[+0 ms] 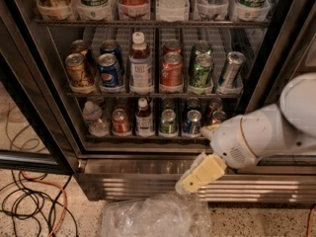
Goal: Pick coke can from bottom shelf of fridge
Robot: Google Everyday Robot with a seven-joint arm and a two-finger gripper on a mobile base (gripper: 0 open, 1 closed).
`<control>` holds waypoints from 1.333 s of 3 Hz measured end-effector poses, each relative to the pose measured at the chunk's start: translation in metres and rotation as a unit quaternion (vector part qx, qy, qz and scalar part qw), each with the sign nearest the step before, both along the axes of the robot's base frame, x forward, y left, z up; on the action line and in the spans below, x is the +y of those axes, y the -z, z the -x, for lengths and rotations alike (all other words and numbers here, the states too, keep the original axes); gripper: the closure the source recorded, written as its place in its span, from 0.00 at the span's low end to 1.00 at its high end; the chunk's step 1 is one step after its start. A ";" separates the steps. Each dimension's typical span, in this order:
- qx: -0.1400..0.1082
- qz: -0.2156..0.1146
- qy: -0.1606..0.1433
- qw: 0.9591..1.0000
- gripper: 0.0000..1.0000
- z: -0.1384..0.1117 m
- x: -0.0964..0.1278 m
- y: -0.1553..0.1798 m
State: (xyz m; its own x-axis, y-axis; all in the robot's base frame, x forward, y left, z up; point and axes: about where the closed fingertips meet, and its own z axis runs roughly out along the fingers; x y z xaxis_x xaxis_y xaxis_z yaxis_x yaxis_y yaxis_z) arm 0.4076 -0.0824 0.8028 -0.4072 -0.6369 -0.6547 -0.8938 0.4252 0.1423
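Gripper (185, 185) angled down-left, below bottom shelf (148, 138) — released.

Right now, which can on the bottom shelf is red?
The coke can, left of the white-capped bottle; the green can and blue can sit right of it. The gripper hangs below the bottom shelf.

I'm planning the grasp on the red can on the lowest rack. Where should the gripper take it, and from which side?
Probably the coke can by its upright round side wall, above the clear holder, coming straight in from the open front. A water bottle and a small bottle flank it, so a sideways approach looks blocked. The gripper hangs lower, before the ribbed base.
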 end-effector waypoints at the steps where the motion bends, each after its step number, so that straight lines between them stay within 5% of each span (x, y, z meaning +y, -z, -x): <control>1: 0.010 -0.049 0.007 0.999 0.00 0.019 0.039 0.056; 3: -0.011 -0.049 0.020 0.999 0.00 0.010 0.049 0.061; 4: -0.028 -0.075 0.033 0.996 0.00 0.002 0.059 0.072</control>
State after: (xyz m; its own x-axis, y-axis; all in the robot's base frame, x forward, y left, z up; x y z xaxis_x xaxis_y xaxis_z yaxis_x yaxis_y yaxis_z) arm 0.4052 -0.0232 0.7311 -0.4055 -0.5021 -0.7639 -0.8725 0.4617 0.1597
